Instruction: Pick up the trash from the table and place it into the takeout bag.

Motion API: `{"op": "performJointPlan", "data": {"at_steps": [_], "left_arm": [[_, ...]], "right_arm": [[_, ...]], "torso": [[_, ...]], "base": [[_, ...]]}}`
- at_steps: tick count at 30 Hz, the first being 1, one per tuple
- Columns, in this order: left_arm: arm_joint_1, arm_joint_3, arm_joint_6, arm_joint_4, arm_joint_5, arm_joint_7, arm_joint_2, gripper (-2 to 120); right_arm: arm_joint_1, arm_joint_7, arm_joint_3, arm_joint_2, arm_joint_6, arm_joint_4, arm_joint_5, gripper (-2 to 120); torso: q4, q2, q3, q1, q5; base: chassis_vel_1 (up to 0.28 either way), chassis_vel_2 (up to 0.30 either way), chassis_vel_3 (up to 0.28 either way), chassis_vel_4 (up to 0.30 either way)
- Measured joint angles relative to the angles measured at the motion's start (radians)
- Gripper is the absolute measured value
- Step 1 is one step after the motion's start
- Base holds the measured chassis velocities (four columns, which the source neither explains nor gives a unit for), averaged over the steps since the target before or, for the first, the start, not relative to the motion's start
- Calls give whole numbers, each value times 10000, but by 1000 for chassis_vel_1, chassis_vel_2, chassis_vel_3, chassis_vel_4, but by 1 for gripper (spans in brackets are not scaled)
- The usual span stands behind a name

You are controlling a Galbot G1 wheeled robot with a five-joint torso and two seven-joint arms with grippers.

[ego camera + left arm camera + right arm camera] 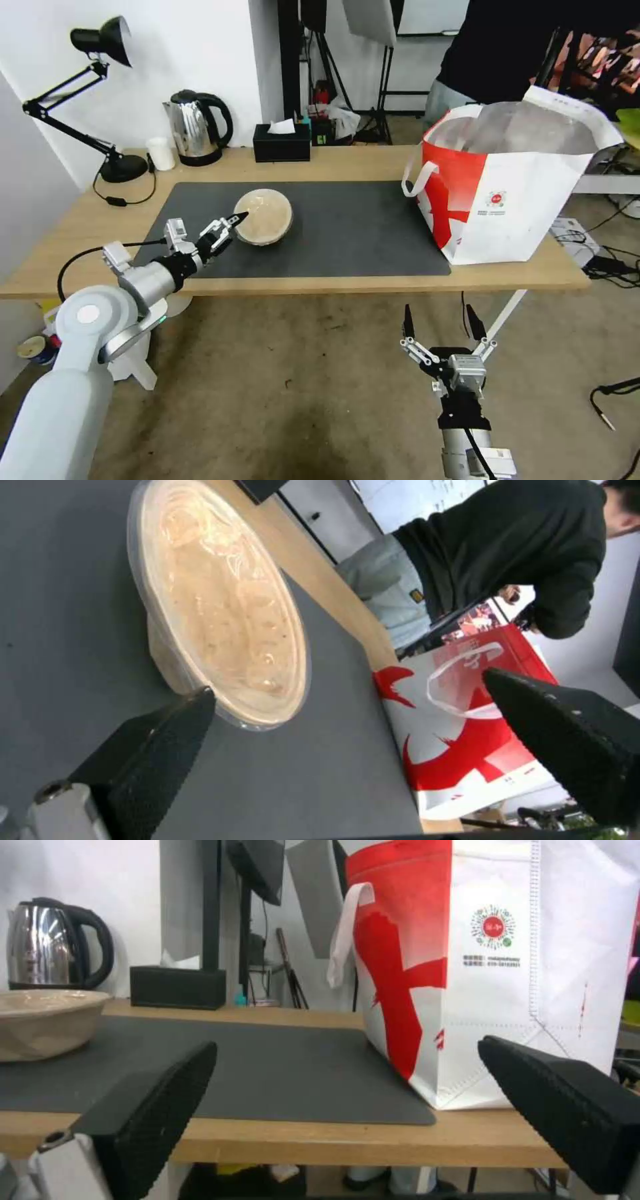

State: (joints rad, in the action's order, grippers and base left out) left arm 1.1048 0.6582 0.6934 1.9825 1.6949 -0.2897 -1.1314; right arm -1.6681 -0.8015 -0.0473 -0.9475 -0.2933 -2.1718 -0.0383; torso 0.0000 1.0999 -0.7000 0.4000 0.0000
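Tan lidded bowl (264,216) on mat, left claw (225,230) spread wide beside it; right claw (440,324) apart, low.

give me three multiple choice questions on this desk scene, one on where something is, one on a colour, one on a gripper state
1. Where does the tan lidded bowl sit?
A. inside the takeout bag
B. on the dark grey mat
C. on the floor

2. What colour is the side panel of the takeout bag?
A. red
B. green
C. blue

3. How is the left gripper?
A. shut on the bowl
B. shut on the bag handle
C. open beside the bowl

Answers:
1. B: the bowl rests on the dark grey mat on the table, left of the bag.
2. A: the panel facing the bowl is red, the front white.
3. C: the left wrist view shows its fingers spread wide, one by the bowl's rim, nothing gripped. The right gripper is held open in front of the table edge.
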Motion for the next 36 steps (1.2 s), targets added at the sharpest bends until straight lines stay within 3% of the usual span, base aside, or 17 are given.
{"op": "performJointPlan", "data": {"at_steps": [22, 36], "left_arm": [[-353, -381, 10, -786, -348, 323, -2, 100], [-111, 292, 177, -312, 243, 287, 372, 100]], "right_arm": [[0, 0, 0, 0, 0, 0, 0, 100], [0, 0, 0, 0, 0, 0, 0, 100]], "torso": [[0, 0, 0, 0, 0], [1, 0, 0, -1, -1]], "base": [[0, 0, 0, 0], [0, 0, 0, 0]]}}
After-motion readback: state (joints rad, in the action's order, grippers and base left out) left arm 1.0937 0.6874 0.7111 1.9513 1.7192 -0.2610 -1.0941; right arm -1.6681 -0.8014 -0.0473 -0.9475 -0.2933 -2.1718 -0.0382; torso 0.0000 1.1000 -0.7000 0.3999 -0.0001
